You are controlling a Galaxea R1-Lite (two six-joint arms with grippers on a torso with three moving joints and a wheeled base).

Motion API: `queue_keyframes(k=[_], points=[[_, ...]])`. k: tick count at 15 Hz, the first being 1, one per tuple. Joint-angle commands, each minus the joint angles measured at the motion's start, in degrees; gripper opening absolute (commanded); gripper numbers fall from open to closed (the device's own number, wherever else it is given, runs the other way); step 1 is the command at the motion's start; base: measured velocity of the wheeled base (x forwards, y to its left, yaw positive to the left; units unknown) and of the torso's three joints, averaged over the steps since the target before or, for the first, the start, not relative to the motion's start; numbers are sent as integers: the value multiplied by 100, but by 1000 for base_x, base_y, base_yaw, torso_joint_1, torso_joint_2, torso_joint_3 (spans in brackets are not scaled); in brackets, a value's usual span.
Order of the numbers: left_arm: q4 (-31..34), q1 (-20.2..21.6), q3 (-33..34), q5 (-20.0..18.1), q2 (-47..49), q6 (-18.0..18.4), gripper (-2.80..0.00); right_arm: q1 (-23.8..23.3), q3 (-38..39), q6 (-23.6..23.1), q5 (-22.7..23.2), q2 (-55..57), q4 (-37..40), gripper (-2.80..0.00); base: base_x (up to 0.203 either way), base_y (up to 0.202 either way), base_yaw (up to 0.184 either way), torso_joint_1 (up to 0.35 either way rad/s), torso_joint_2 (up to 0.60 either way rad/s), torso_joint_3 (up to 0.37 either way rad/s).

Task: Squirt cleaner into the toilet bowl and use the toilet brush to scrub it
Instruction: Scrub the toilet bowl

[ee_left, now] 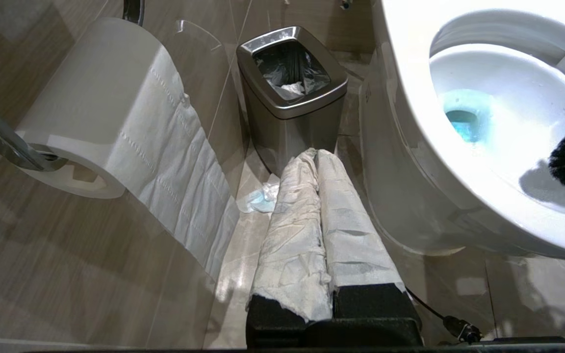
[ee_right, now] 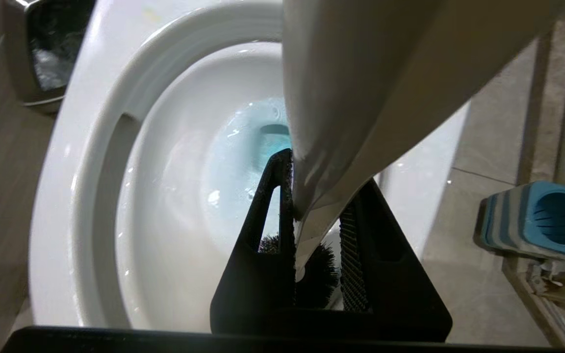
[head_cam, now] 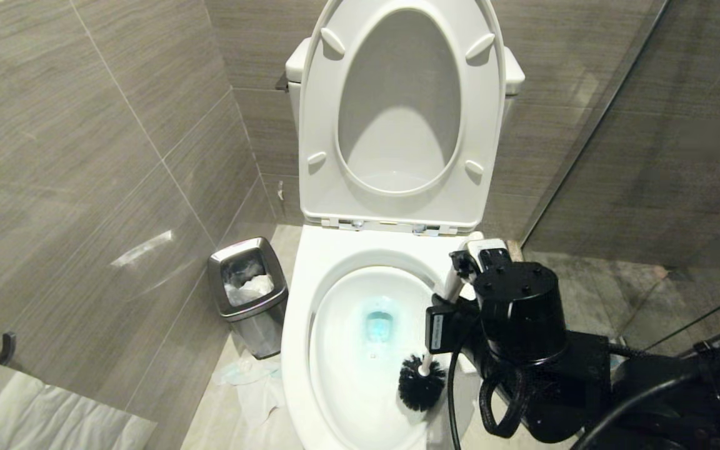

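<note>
The white toilet bowl [head_cam: 297, 325] stands open with its seat and lid [head_cam: 397, 112] raised. Teal-blue cleaner [head_cam: 379, 325] tints the water at the bottom of the basin. My right gripper [head_cam: 475, 262] hangs over the bowl's right rim, shut on the white handle [ee_right: 361, 73] of the toilet brush. The brush's black bristle head [head_cam: 421, 389] sits low against the near right wall of the basin, apart from the teal pool. The right wrist view shows the same grip [ee_right: 319, 171], with the bristles [ee_right: 319, 279] below it. My left gripper [ee_left: 312, 153], its fingers wrapped in white paper, is shut, empty and held in the air left of the toilet.
A small steel waste bin [head_cam: 249, 294] stands left of the toilet, with crumpled tissue [ee_left: 263, 201] on the floor beside it. A toilet paper roll [ee_left: 101, 98] hangs on the left wall. The blue-and-grey brush holder [ee_right: 537, 220] lies on the floor to the toilet's right, near a glass partition [head_cam: 616, 125].
</note>
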Motion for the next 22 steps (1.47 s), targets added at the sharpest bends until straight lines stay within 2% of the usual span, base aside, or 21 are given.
queue_keyframes(k=[1, 5, 8, 15, 22], points=[[0, 1, 1, 1, 2, -1, -280, -275, -27, -11, -18, 53, -31, -280, 0, 0, 0, 0, 0, 0], [0, 1, 1, 1, 8, -1, -280, -510, -125, -285, -26, 583, -604, -280, 0, 0, 0, 0, 0, 0], [0, 1, 1, 1, 1, -1, -280, -708, -644, -635, -27, 1125, -1115, -280, 0, 0, 0, 0, 0, 0], [0, 1, 1, 1, 9, -1, -280, -796, -2177, -1005, -45, 2014, -1127, -280, 0, 0, 0, 0, 0, 0], [0, 1, 1, 1, 6, -1, -280, -788, -3120, -1168, -115, 2661, -1098, -280, 0, 0, 0, 0, 0, 0]])
